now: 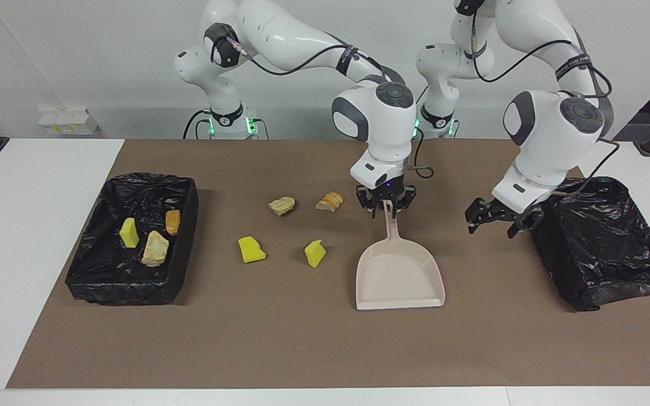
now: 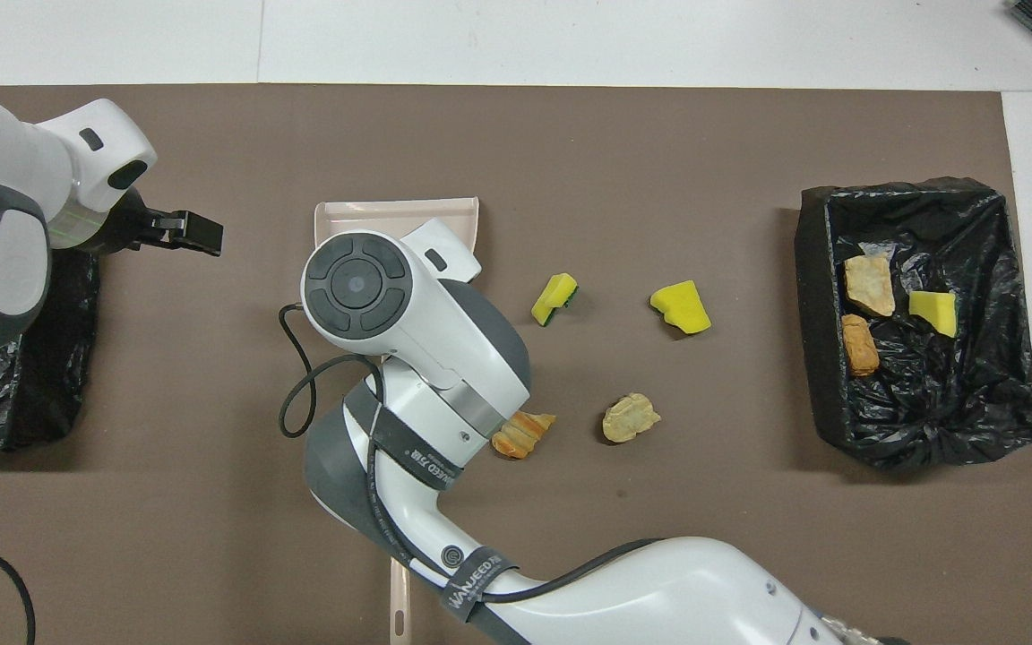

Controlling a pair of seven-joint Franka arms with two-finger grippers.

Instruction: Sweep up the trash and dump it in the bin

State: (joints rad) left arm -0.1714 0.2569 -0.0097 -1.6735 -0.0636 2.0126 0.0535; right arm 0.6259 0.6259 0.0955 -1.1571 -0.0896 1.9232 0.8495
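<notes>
open mat past dustpan, bins flanking ends
</notes>
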